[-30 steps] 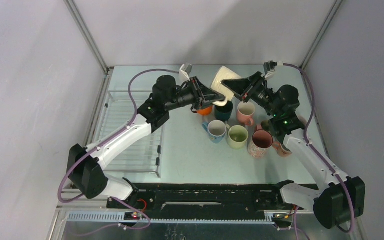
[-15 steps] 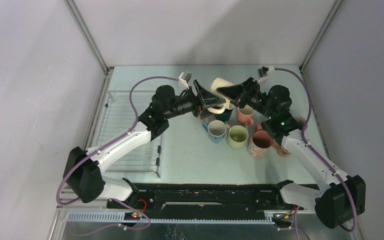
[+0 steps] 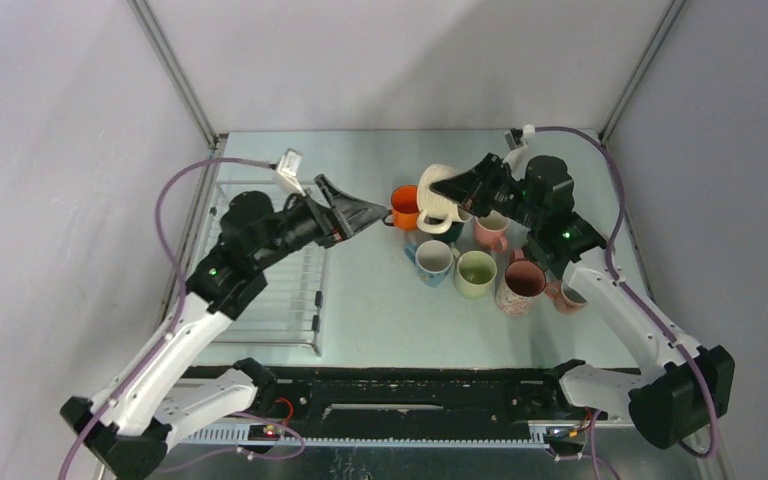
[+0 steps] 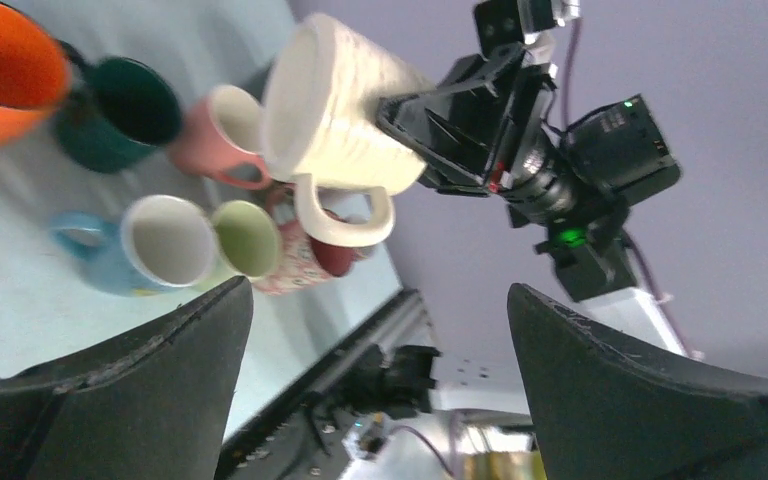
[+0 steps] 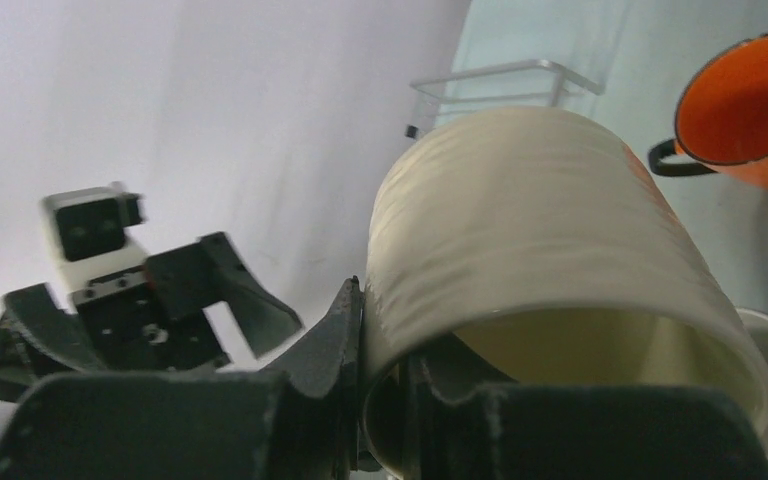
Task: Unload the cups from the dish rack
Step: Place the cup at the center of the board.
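Right gripper [image 5: 375,345] clamps the cream mug [image 4: 335,110] by its rim; next I should lower it upright onto the table [image 3: 380,290].

Grey walls [image 3: 410,60], pale green tabletop [image 3: 380,305]

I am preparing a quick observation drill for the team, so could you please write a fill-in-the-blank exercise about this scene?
The right tool grips the cream mug by its ___.
The jaws of the left tool stand ___.
The orange mug rests on the ___.
Missing words: rim; open; table.
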Tool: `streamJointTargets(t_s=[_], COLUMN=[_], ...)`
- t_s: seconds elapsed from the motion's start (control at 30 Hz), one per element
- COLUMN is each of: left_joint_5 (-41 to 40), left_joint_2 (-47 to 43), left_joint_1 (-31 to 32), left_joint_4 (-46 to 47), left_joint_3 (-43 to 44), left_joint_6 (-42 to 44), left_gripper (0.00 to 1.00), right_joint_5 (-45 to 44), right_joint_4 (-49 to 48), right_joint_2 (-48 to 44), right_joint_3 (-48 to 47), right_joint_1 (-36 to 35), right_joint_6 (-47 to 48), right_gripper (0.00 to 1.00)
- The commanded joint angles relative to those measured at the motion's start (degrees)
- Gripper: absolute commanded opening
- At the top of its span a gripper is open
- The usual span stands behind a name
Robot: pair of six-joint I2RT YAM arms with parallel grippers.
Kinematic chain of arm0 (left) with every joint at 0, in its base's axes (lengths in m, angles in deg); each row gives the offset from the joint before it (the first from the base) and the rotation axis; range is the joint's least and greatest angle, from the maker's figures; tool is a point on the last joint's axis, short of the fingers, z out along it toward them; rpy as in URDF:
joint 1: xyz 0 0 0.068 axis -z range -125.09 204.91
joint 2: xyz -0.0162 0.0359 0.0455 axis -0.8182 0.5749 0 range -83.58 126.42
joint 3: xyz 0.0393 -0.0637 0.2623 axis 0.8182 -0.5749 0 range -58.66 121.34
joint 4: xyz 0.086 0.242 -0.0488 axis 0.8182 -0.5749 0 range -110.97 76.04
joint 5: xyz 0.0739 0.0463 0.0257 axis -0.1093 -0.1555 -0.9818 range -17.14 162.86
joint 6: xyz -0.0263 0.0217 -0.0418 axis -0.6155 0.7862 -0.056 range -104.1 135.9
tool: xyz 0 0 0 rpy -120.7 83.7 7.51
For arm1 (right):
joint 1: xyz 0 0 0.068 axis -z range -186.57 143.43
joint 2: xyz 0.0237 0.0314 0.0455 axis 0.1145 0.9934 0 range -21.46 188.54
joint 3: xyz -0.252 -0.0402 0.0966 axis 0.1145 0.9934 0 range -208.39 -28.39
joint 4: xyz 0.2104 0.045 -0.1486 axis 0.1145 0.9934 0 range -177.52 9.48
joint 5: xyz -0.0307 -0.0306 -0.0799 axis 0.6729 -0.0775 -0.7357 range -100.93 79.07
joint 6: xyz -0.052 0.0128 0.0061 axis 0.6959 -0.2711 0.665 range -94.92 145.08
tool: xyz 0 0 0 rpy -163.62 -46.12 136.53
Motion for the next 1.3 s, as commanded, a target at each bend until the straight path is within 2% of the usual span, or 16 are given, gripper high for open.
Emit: streamJointTargets(t_s=[0.0, 0.17, 0.43, 0.6, 0.97, 1.27], left_joint_5=[-7.22, -13.25, -17.85, -17.85, -17.85, -17.92], left_joint_2=[-4.62, -5.61, -5.36, -4.8, -3.97, -3.68], left_joint_1=[-2.47, -2.6, -2.6, -2.6, -2.6, -2.6], left_joint_4=[-13.88, -22.77, -26.62, -26.72, -26.69, -26.61], left_joint_3=[5.84, 15.54, 24.13, 26.51, 27.18, 27.09], left_joint_6=[10.67, 16.38, 19.23, 20.04, 20.67, 20.69], left_gripper=[1.0, 1.0, 1.0, 1.0, 1.0, 1.0], right_joint_5=[0.5, 0.55, -3.23, -6.34, -19.35, -28.37], right_joint_4=[3.78, 13.44, 28.23, 34.41, 41.7, 42.97], right_joint_2=[2.18, 6.55, 15.56, 20.85, 32.72, 39.07], right_joint_3=[-7.88, -14.49, -25.28, -28.5, -31.01, -29.25], right_joint_1=[-2.5, -7.29, -18.23, -24.58, -36.5, -38.79], right_joint_6=[8.07, 17.09, 31.45, 37.67, 49.44, 52.2], right_gripper=[0.0, 0.0, 0.0, 0.0, 0.0, 0.0])
